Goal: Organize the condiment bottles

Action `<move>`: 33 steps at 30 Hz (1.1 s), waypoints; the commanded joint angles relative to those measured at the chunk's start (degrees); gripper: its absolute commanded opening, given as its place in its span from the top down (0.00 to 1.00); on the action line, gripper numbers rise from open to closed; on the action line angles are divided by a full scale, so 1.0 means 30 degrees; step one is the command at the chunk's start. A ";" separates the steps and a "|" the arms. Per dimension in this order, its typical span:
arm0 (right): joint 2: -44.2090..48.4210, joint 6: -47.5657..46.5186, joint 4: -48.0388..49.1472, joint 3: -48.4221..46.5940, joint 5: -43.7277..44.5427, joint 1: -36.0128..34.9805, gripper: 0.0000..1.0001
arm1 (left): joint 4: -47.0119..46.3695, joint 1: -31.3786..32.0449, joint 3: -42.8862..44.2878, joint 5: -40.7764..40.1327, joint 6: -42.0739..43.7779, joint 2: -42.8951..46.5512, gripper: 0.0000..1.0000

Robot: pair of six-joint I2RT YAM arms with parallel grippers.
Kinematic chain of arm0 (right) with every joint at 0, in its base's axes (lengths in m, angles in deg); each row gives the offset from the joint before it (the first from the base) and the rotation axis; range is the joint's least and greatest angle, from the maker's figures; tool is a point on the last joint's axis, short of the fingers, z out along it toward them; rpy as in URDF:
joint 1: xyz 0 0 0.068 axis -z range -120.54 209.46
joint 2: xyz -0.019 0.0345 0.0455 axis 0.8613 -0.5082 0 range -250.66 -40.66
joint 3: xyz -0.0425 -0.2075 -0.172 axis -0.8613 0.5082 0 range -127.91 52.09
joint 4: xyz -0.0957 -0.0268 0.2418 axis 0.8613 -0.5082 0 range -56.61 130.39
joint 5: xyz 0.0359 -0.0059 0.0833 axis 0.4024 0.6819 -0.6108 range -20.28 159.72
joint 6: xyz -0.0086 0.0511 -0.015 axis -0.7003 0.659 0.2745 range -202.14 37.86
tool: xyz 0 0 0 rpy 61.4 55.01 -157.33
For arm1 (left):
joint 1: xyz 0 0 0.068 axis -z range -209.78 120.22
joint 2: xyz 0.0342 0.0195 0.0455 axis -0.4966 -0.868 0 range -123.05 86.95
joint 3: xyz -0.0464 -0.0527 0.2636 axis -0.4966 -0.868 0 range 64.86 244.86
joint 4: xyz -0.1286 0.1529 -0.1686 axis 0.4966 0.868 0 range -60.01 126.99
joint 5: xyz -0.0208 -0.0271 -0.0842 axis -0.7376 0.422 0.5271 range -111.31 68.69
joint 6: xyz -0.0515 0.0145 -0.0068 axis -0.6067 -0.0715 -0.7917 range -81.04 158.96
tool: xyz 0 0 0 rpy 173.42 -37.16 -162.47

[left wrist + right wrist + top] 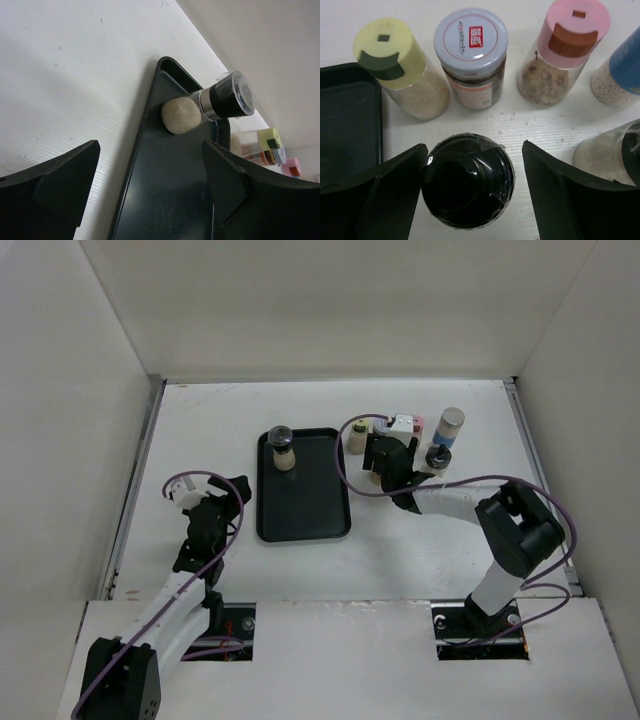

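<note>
A black-capped jar (467, 180) stands on the table between the fingers of my open right gripper (474, 150). The left finger touches the cap and the right finger stands clear of it. Behind it stand a yellow-capped jar (385, 47), a grey-lidded jar (471, 40), a pink-capped jar (575, 30) and a blue-labelled bottle (625, 65). One dark-capped jar (283, 448) stands upright at the far left corner of the black tray (310, 515). My left gripper (232, 492) is open and empty, hovering at the tray's near left edge (135, 165).
Another dark-capped jar (615, 155) stands close to my right finger. The tall silver-capped bottle (450, 425) is at the far right of the cluster. White walls enclose the table on three sides.
</note>
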 commanded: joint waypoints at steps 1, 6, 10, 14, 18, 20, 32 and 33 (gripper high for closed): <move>-0.0079 0.0873 -0.0141 -0.0856 -0.0356 0.0110 0.27 | -0.1115 0.0142 0.0163 -0.0122 0.0163 0.0016 0.17; 0.1468 0.0698 0.0501 -0.0331 -0.0152 -0.0036 0.52 | -0.1116 0.0112 0.0134 0.0024 0.0192 0.0279 0.17; 0.3141 0.0025 0.0974 -0.0414 -0.0356 -0.1380 0.53 | -0.1057 0.0084 0.0134 0.0081 0.0192 0.0220 0.17; 0.2650 -0.0796 0.0856 -0.1964 -0.0560 -0.3431 0.53 | -0.1116 0.0230 0.0163 -0.0153 0.0222 0.0133 0.17; -0.0217 -0.1002 0.1207 -0.4774 -0.1262 -0.4021 0.53 | -0.1116 0.0258 0.0134 -0.0063 0.0221 0.0308 0.17; -0.1712 -0.1119 0.1383 -0.6269 -0.1615 -0.4021 0.53 | -0.1116 0.0289 0.0134 -0.0211 0.0251 0.0133 0.17; -0.8542 -0.1295 -0.0255 -1.3801 -0.2232 -0.3904 0.51 | -0.0998 0.0142 0.0046 -0.0123 0.0309 0.0661 0.17; -0.8922 -0.1353 -0.0431 -1.4182 -0.2173 -0.3904 0.51 | -0.0912 0.0084 0.0046 -0.0036 0.0280 0.0544 0.17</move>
